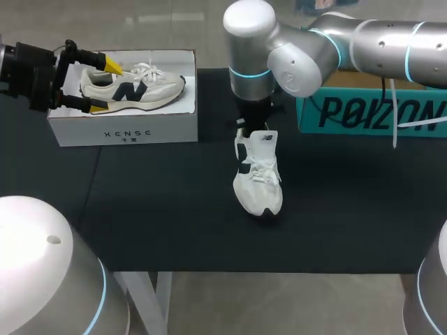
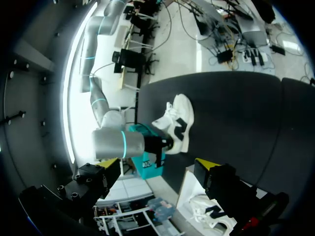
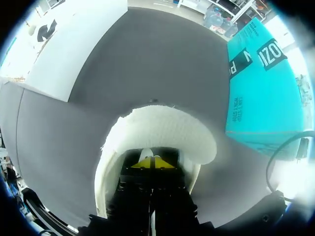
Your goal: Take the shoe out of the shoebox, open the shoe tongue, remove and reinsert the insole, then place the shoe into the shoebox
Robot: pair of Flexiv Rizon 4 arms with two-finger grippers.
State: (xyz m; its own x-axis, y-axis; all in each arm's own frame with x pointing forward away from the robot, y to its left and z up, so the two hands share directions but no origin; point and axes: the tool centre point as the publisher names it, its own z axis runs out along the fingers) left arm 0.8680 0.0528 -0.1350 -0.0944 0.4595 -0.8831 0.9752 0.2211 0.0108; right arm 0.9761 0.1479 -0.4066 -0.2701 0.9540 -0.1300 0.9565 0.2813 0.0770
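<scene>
1. Shoe [image 1: 257, 178] stands outside the shoebox [image 1: 126, 132], beside it.
2. Right gripper [image 3: 150, 162]: tips pressed together, down inside that shoe's opening.
3. Left gripper [image 1: 105, 85]: spread wide over the shoebox's second shoe [image 1: 143, 87].

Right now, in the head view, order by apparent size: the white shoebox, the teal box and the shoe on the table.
1. white shoebox
2. teal box, partly hidden and cut off at the edge, so these two are unsure
3. shoe on the table, smallest
</scene>
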